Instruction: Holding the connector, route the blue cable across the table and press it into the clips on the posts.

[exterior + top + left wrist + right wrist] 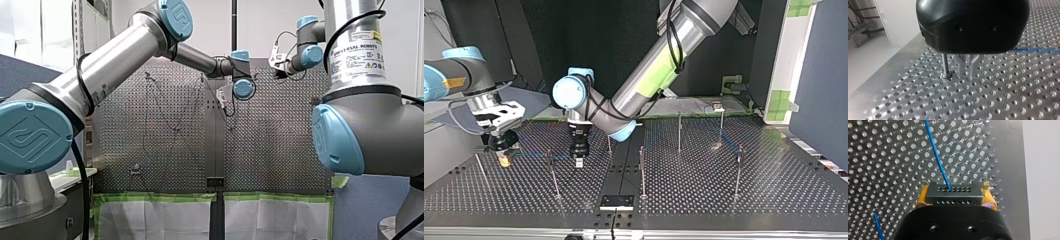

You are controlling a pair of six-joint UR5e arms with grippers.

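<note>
The thin blue cable (pixel 936 157) runs out of a dark rectangular connector (pixel 953 192), drilled with rows of small holes, and away ahead of my right hand (pixel 956 195) over the perforated metal surface (pixel 724 190). That hand's yellow pads are clamped on the connector's two short ends. A second stretch of cable shows low beside the hand.

In the top view, the right hand sits low near the view's left. From there the cable's long axis lies along the surface toward the view's right, faintly visible as far as my left hand (pixel 578 160). All but one of the slim metal posts (pixel 552 172) stand on that side: one between the two hands, the rest further to the view's right. Their clips are too small to make out.

So I judge that the coming move is my left arm's, while my right hand holds the connector still, with the cable lifted to the height of the post tops. My right arm already has it.

My left arm reaches past the middle. Its wrist points straight down, with the hand just over the surface, close beside a post and near the cable. Whether that hand is apart or together I cannot tell.
</note>
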